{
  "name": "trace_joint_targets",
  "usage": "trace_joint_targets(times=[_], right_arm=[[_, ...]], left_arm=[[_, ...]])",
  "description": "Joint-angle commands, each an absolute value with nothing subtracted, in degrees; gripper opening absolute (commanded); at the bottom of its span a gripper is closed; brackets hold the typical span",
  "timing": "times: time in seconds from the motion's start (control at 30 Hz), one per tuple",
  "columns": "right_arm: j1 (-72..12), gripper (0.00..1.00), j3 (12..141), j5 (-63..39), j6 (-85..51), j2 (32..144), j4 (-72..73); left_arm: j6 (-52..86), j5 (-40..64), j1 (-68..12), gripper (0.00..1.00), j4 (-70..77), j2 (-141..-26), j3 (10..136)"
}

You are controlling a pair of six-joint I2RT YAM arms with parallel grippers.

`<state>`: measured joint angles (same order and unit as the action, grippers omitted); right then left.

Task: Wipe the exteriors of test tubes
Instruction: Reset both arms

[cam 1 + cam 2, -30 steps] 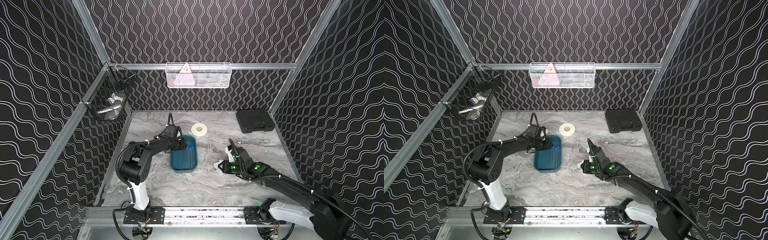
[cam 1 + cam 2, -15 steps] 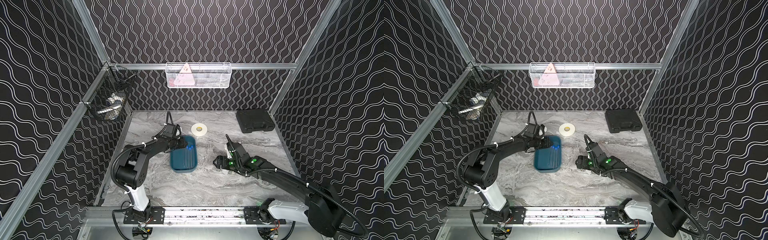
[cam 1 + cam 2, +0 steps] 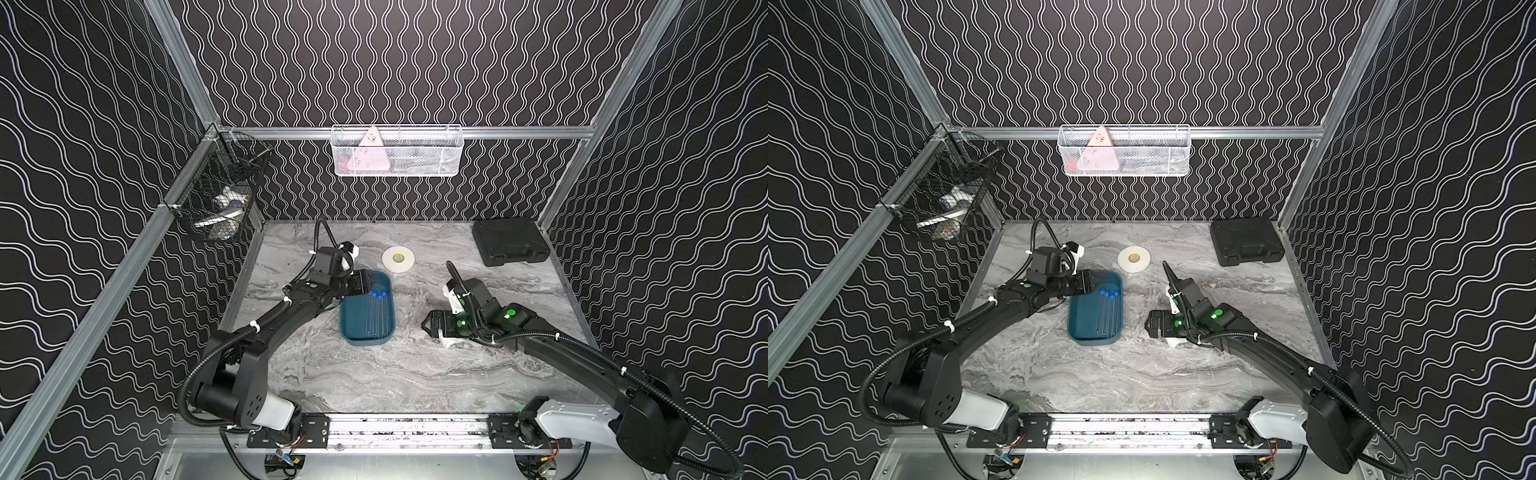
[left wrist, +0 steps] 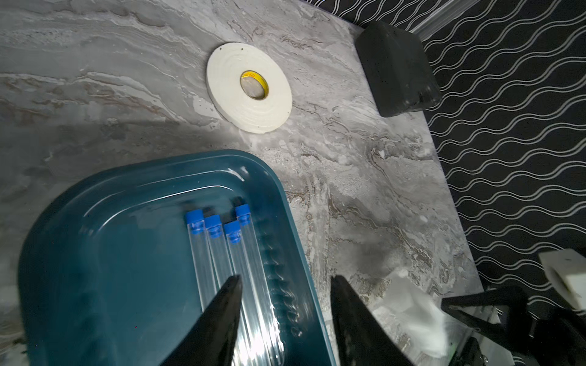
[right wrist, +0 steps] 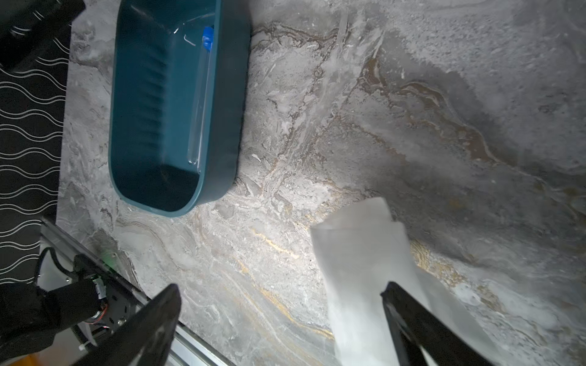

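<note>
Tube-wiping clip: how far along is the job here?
Done, apparently: all four clear blue-capped test tubes lie side by side in the teal plastic tray; whether they were wiped cannot be seen. In hand: nothing; the left gripper is open above the tray, the right gripper open by the crumpled white tissue on the grey marble table. Left: perhaps nothing, perhaps more wiping.

No legible txt anywhere; red print on tape roll [image 4: 222, 82] yellow core too small, blurred to read.
</note>
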<state>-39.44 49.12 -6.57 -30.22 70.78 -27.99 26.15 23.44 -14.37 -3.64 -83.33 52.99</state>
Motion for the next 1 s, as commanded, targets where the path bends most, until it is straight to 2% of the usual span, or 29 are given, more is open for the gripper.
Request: trace_joint_targets(times=[0.0, 0.17, 0.33, 0.43, 0.53, 0.67, 0.8, 0.97], right_arm=[[-39.29, 1.0, 51.14, 3.42, -32.69, 72.1, -33.25], [-39.21, 1.0, 46.61, -7.44, -31.01, 68.89, -24.2], [-38.94, 1.0, 45.62, 2.52, -33.86, 68.5, -26.83], [-38.39, 1.0, 44.4, 7.42, -31.44, 67.25, -23.09], [-35.42, 1.0, 42.74, 13.77, -26.5, 66.02, -17.93], [-25.52, 1.0, 38.27, 17.87, -18.43, 65.73, -5.82], [-13.68, 1.0, 32.68, 15.42, -9.74, 70.92, 12.22], [-8.36, 0.99, 25.72, 14.14, -2.59, 82.9, 37.4]], left_arm=[[28.68, 28.41, -14.32, 0.51, 0.46, -80.83, 50.57], [31.95, 32.26, -15.39, 0.55, 4.31, -77.1, 45.09], [30.51, 27.38, -15.53, 0.59, 4.47, -71.04, 40.19], [26.34, 18.32, -15.52, 0.67, 1.54, -66.47, 39.29], [21.18, 4.52, -15.47, 0.76, -0.63, -64.07, 39.44], [15.47, -13.95, -14.63, 0.88, 1.07, -63.49, 37.44], [7.72, -22.74, -13.09, 0.96, 13.76, -65.91, 30.72], [5.53, -23.72, -10.12, 0.99, 36.48, -77.82, 22.73]])
